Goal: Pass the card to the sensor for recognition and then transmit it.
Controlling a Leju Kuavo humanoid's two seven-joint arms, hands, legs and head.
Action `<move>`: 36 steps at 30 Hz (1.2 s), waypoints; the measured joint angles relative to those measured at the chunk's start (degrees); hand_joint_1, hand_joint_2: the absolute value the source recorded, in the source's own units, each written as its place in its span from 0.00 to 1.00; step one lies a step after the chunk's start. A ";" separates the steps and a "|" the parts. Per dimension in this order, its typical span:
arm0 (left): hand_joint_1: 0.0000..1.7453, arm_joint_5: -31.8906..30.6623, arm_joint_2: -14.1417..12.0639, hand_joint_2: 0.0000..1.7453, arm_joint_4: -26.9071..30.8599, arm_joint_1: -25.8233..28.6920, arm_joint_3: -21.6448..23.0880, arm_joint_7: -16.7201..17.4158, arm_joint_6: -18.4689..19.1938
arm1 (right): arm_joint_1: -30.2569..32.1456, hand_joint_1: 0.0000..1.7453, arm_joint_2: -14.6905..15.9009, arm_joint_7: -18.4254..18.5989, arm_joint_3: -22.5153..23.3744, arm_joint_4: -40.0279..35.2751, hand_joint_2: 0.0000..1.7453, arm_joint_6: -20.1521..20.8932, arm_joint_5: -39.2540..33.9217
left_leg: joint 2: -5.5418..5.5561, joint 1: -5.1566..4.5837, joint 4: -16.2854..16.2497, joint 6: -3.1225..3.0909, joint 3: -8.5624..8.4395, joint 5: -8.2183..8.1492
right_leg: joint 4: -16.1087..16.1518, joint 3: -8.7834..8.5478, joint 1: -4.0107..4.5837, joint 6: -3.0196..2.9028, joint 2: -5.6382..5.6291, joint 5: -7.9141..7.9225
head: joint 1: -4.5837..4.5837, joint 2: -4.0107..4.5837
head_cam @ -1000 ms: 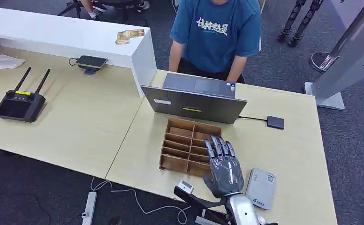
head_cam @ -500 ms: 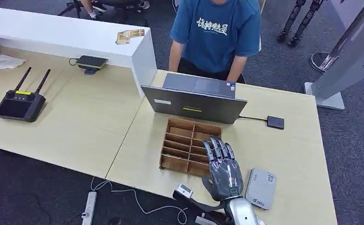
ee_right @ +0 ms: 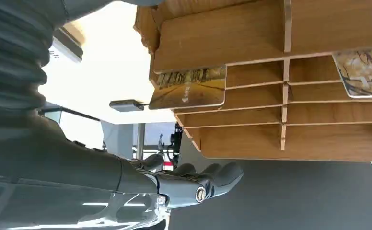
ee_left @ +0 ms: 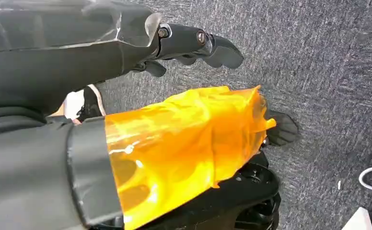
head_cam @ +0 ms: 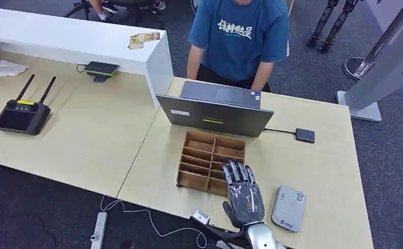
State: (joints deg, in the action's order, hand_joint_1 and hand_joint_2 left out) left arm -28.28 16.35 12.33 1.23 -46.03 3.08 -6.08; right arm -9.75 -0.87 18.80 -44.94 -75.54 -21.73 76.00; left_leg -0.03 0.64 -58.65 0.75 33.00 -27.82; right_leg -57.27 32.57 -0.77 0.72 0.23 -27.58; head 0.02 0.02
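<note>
Grey and empty, the right hand (head_cam: 243, 194) is hovering with fingers spread above the rack (head_cam: 211, 161) near the desk's (head_cam: 324, 171) front edge. A card (ee_right: 190, 87) is standing in a slot, its edge jutting out. It looks thin, stiff and slick; pinching that exposed edge seems best. The left hand (ee_left: 189, 45) is hanging empty, fingers loosely apart.

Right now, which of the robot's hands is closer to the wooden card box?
The right hand, hovering at the wooden card box's near edge. The left hand hangs down over the grey carpet.
</note>
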 joint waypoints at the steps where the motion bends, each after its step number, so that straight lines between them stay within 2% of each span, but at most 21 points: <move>1: 0.00 0.00 0.00 0.00 0.00 0.00 0.00 0.00 0.00 | 0.00 0.00 -0.02 0.00 0.00 0.13 1.00 0.00 0.00 | 0.00 0.00 0.00 0.00 0.00 0.00 | 0.00 0.00 0.00 0.00 0.00 0.00 | -0.02 0.00; 36: 0.00 -0.59 0.04 0.00 0.15 0.02 -0.11 -0.11 0.07 | -0.01 0.00 -0.13 -0.28 0.00 0.81 1.00 -0.04 -0.11 | 0.00 0.00 0.00 0.00 -0.01 0.00 | 0.00 0.00 0.00 0.00 0.00 0.00 | 0.00 0.00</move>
State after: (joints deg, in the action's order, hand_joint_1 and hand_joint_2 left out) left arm -28.87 16.39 12.48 1.25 -46.14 2.97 -6.01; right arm -9.76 -1.01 18.51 -44.94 -74.73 -21.77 75.89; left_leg -0.03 0.64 -58.65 0.75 33.00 -27.82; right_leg -57.27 32.57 -0.77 0.72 0.22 -27.58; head 0.02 0.02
